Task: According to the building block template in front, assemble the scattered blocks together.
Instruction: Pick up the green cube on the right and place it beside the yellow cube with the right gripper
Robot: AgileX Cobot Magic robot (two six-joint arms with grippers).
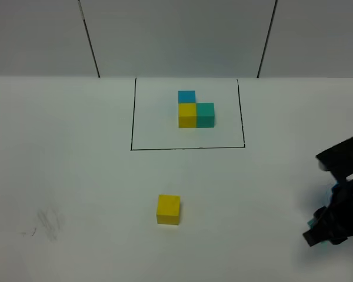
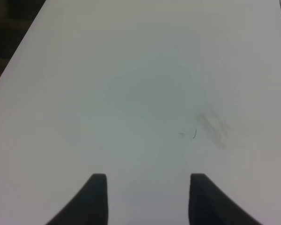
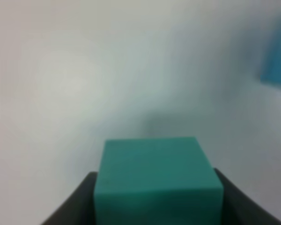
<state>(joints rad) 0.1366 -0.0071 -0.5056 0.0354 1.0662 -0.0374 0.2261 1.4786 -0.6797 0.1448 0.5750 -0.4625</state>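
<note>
The building block template is a black-lined rectangle (image 1: 132, 117) at the back holding joined blue (image 1: 186, 96), yellow (image 1: 187, 115) and teal-green (image 1: 205, 114) cubes. A loose yellow cube (image 1: 168, 210) sits alone on the white table in front of it. My right gripper (image 1: 319, 232) is at the right edge of the exterior view, shut on the teal-green cube (image 3: 157, 178), which fills the gap between its fingers. A blurred sky blue shape (image 3: 276, 61), likely the blue cube, lies beyond it. My left gripper (image 2: 147, 180) is open and empty over bare table, out of the exterior view.
The white table (image 1: 76, 176) carries a faint grey smudge (image 1: 47, 223) at the front left, which also shows in the left wrist view (image 2: 210, 124). The table's edge (image 2: 18, 51) runs along one side of that view. A grey panelled wall (image 1: 176, 35) stands behind.
</note>
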